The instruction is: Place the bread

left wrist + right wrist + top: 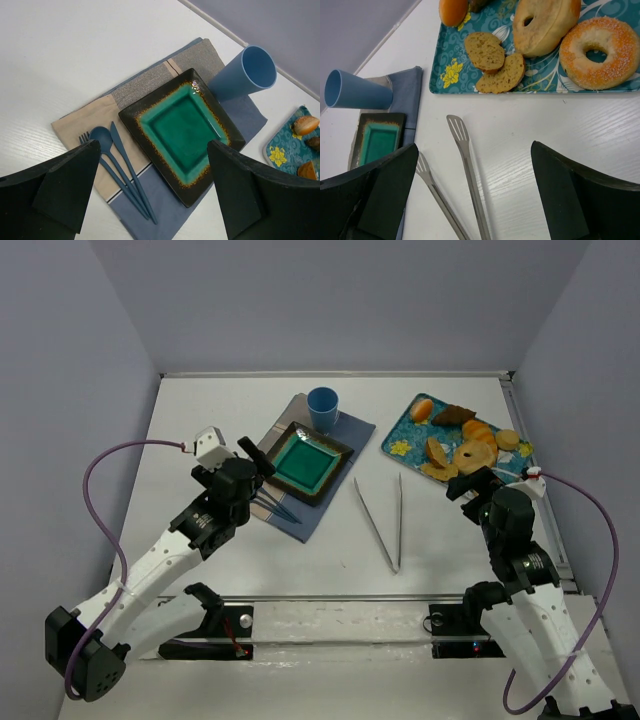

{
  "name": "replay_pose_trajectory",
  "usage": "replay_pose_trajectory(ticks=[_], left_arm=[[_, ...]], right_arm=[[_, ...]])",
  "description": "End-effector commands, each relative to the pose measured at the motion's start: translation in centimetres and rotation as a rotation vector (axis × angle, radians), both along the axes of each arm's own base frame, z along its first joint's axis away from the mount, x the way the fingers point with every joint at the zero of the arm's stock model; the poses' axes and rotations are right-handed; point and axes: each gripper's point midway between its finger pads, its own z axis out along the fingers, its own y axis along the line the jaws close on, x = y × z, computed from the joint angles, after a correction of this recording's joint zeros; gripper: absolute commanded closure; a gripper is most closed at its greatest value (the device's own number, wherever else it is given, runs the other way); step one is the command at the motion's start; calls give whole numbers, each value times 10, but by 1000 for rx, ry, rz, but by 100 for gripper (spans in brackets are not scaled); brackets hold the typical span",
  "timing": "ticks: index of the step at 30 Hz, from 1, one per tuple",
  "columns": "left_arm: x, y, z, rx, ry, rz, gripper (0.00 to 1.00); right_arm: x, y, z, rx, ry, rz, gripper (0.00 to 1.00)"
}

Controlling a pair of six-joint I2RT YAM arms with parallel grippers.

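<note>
Both jaws wide, empty: left gripper point(154, 145) just left of plate point(129, 117), right gripper point(474, 146) well right of plate; I see bread point(485, 50), probably sliced, there too.

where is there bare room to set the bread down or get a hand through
Bare: the green plate, nothing on it; the table between placemat and tongs; the gap between blue cup and tray. Crowded: the tray, packed with pastries.

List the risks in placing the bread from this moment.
1. Breads crowd the teal floral tray; the open right gripper could nudge the sugared doughnut while taking the brown bread slices.
2. The upright blue plastic cup stands beside the green glazed square plate and might get tipped.
3. The metal tongs lie between tray and plate.
</note>
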Motion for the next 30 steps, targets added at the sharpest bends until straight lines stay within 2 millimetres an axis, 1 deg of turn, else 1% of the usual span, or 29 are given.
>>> replay_pose_trajectory(ticks=[1, 7, 9, 10, 11, 12, 14, 15, 16, 17, 18, 20, 21, 22, 23, 24, 25, 26, 27, 29, 30], left_arm=[[2, 10, 19, -42, -64, 60, 1], [-2, 11, 21, -53, -76, 52, 1], [-1, 10, 22, -59, -85, 44, 1], [-1, 8, 22, -61, -86, 32, 1], [-1, 6, 24, -68, -95, 26, 1], [-1, 5, 24, -66, -94, 15, 1], [0, 5, 24, -63, -95, 13, 1], [-1, 4, 23, -61, -93, 11, 1], [-1, 4, 23, -60, -91, 9, 1], [-1, 4, 23, -60, -91, 9, 1], [-1, 5, 22, -60, -91, 9, 1], [-2, 4, 21, -60, -90, 8, 1], [-1, 5, 23, -63, -95, 8, 1], [-1, 4, 23, -63, -97, 5, 1], [-1, 4, 22, -60, -95, 2, 1], [0, 3, 23, -59, -96, 1, 1], [0, 3, 22, -53, -92, 0, 1], [1, 3, 21, -53, -90, 0, 1], [1, 3, 21, -50, -89, 1, 1], [1, 2, 20, -49, -86, -1, 1], [2, 2, 19, -47, -83, -3, 1]], right_arm=[[1, -1, 30, -2, -79, -1, 0], [-9, 10, 23, 13, -85, 74, 0], [-13, 19, 23, -5, -63, 141, 0], [-11, 23, 20, -19, -37, 171, 0], [-13, 31, 21, -28, -17, 227, 0], [-9, 36, 13, -38, 28, 263, 0], [-5, 47, 5, -30, 78, 321, 0], [-4, 61, 2, -17, 85, 403, 0], [-2, 66, -3, -16, 104, 436, 0], [2, 69, -15, -16, 156, 451, 0], [0, 78, -21, -51, 183, 500, 0], [-2, 84, -33, -105, 247, 517, 0], [-1, 78, -48, -181, 313, 485, 0], [-3, 84, -51, -216, 333, 500, 0], [-7, 99, -50, -265, 332, 553, 0], [-9, 107, -60, -282, 372, 591, 0], [-10, 117, -62, -287, 377, 640, 0], [-16, 134, -62, -289, 374, 731, 0], [-19, 141, -71, -305, 415, 756, 0], [-19, 143, -79, -345, 464, 730, 0], [-23, 150, -81, -357, 483, 755, 0]])
